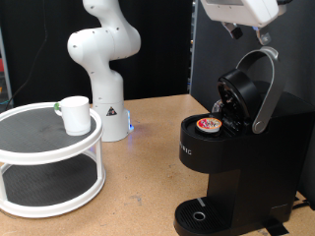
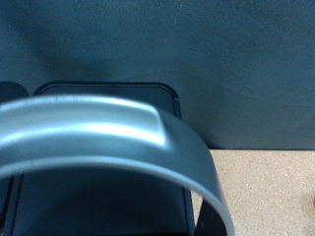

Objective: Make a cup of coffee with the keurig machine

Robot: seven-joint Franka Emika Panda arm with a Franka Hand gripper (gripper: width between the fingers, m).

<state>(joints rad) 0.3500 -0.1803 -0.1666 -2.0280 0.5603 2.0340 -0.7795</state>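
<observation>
gripper above raised lid handle, jaws open | pod seated in keurig machine | risk: I slip off handle, lid stays open; cup not under spout

The exterior view stands off the arm well above table height, looking down across the wooden table from in front of the coffee maker on the right of the frame. The wrist view looks from very near onto the lid handle, the part both views share
</observation>
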